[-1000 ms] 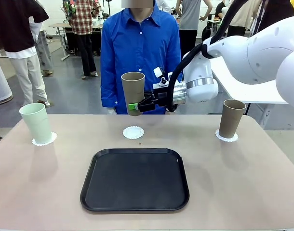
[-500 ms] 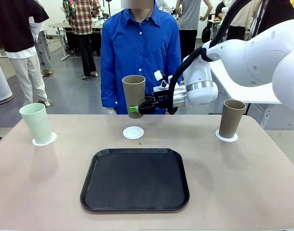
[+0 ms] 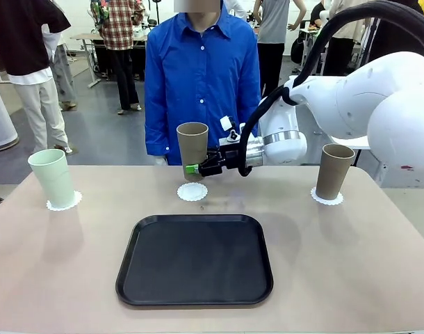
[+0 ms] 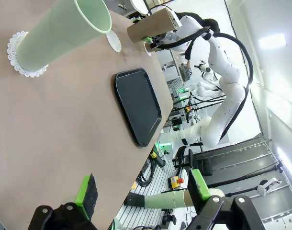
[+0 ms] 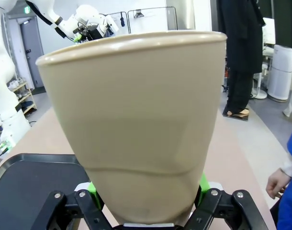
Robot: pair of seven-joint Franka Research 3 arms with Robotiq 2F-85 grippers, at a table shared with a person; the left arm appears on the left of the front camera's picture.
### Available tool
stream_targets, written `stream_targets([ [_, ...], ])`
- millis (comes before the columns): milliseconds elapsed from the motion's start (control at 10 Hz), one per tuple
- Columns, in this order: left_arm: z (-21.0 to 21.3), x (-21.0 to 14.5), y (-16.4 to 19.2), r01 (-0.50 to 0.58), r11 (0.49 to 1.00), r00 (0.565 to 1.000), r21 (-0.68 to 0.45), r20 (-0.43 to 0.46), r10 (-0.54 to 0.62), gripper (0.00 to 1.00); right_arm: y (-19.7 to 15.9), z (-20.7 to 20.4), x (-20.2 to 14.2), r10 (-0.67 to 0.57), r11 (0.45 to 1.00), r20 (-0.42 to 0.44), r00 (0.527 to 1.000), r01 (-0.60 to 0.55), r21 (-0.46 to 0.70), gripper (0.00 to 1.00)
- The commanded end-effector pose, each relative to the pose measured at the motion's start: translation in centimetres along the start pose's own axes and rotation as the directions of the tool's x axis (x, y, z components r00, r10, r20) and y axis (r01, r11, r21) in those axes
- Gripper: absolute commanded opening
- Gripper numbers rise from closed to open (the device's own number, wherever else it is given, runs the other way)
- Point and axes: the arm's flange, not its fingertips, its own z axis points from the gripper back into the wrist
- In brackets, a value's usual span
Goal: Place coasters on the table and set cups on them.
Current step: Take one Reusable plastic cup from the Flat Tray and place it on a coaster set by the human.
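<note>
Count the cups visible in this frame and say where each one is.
3. The mint cup stands on the far-left coaster, a tan cup on the far-right coaster, and another tan cup is held by the right gripper above the middle coaster.

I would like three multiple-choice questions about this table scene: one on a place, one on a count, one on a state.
1. Where is the mint cup?
A. on the tray
B. on a coaster at the table's left end
C. in the person's hand

2. How many coasters lie on the table?
A. three
B. two
C. five

3. What is the right pincer doing?
A. hanging open
B. resting on the tray
C. holding a tan cup above the middle coaster

Answers:
1 B, its base stands on the left coaster.
2 A, one at each end, including the right coaster, plus the middle one.
3 C, the fingers clamp the cup's lower part.
</note>
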Motion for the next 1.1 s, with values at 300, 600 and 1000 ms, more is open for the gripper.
stream_targets([
  [300, 0.2, 0.0, -0.1, 0.000, 1.000, 1.000, 0.003, 0.004, 0.000, 1.00, -0.9, -1.2, -1.9, 0.005, 0.999, 0.034, 0.999, -0.007, 0.045, 0.81],
  [600, 0.2, 0.0, -0.1, 0.000, 1.000, 1.000, 0.003, 0.004, 0.000, 1.00, -1.2, -1.5, -2.8, -0.007, 0.999, 0.030, 1.000, 0.005, 0.047, 0.81],
  [1000, 0.2, 0.0, -0.1, 0.000, 1.000, 1.000, 0.003, 0.004, 0.000, 1.00, -1.8, -1.9, -4.0, -0.027, 0.999, 0.006, 1.000, 0.027, 0.040, 0.81],
])
